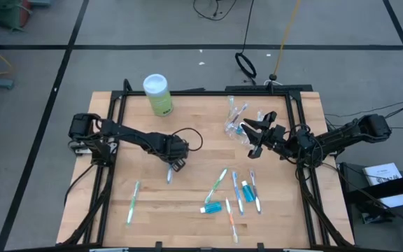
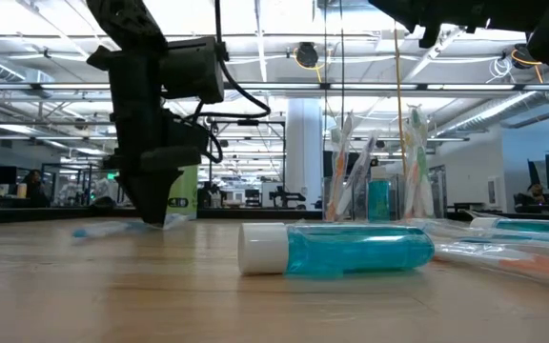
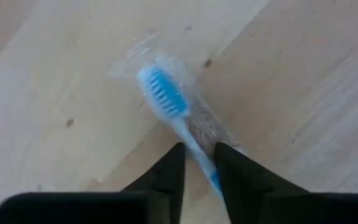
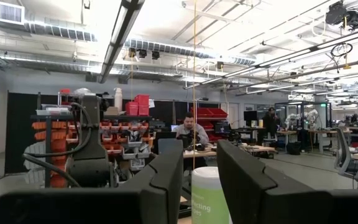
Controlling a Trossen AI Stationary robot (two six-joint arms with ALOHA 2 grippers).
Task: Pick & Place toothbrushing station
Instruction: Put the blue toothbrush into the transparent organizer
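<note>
My left gripper [image 1: 171, 166] points down at the table's middle, closing on a blue-and-white toothbrush [image 3: 164, 94] in a clear wrapper. My right gripper [image 1: 252, 137] is open and empty, held level above the table beside a clear cup [image 1: 236, 127] that holds several toothbrushes. The cup also shows in the low view [image 2: 370, 195]. Several more toothbrushes [image 1: 238, 192] and a blue toothpaste tube [image 2: 351, 250] lie flat on the near part of the table. Another toothbrush [image 1: 133, 201] lies at the near left. My left gripper is about to pinch the toothbrush's thin neck [image 3: 194, 146], just behind the bristle head, between its two fingers. The fingers [image 3: 169, 177] come from above, pointing down, and lie across the brush. The brush lies low along the table [image 2: 103, 230], its head sticking out past the fingers.
A light-green canister with a white lid [image 1: 158, 94] stands at the far left of the board and shows between my right gripper's fingers [image 4: 210, 199]. The wooden board [image 1: 117, 161] has a black frame along its edges. People sit at desks in the room behind.
</note>
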